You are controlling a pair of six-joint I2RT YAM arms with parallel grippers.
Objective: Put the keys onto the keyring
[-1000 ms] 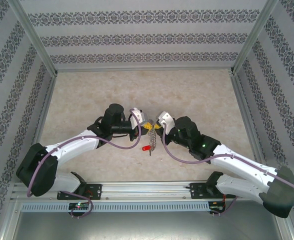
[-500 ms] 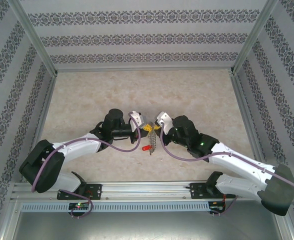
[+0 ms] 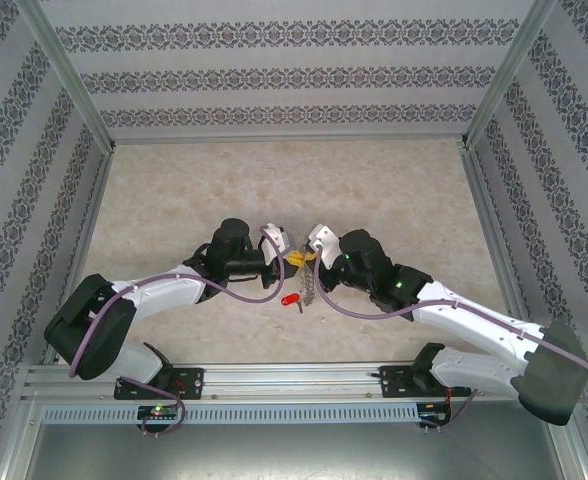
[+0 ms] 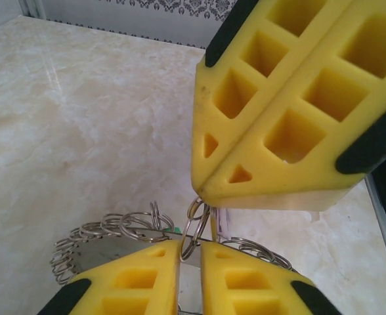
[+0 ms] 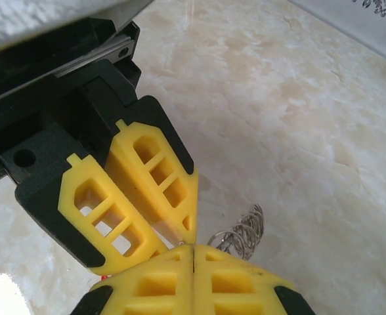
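Note:
The keyring [image 3: 309,284] hangs edge-on under the two grippers at mid-table, its grey plate [image 4: 98,257] fringed with wire loops [image 5: 243,230]. My right gripper [image 3: 312,256] is shut, and its fingertips [image 4: 205,187] pinch the top of one loop [image 4: 193,230]. My left gripper [image 4: 191,252] faces it, jaws slightly apart, with that same loop passing loosely through the gap. In the top view, the left gripper [image 3: 294,258] meets the right one tip to tip. A red key tag [image 3: 290,299] shows by the ring's lower end. A sliver of green tag [image 4: 172,229] peeks behind the loops.
The marble-patterned tabletop [image 3: 394,190] is bounded by patterned walls with metal posts [image 3: 494,90] at the back corners. An aluminium rail [image 3: 294,378] carrying the arm bases runs along the near edge.
My left gripper's jaws have parted a little. Both arms have edged slightly, the right gripper shifting left towards the left one. The keyring still hangs between them.

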